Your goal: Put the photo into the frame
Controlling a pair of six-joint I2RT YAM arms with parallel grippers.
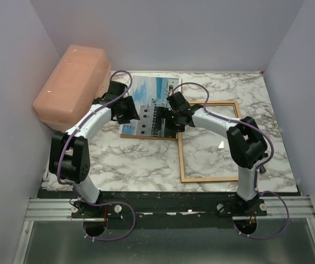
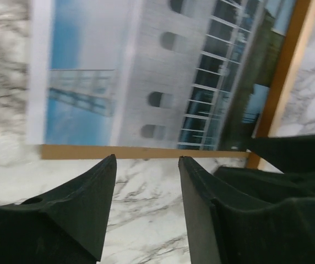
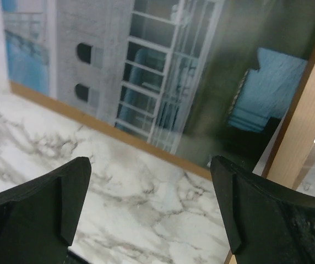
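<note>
Photo (image 1: 149, 104): lies flat on a brown board (image 2: 135, 152) at the far middle of the marble table (image 1: 141, 165), outside the frame
Frame (image 1: 210, 179): flat on the table to the right, its far left corner just beside the photo
Left gripper (image 2: 146, 159): fingers parted, holding nothing, over the board's near edge
Right gripper (image 3: 149, 162): fingers spread wide, holding nothing, over the photo's near right corner
Pink box (image 1: 72, 85): far left
</note>
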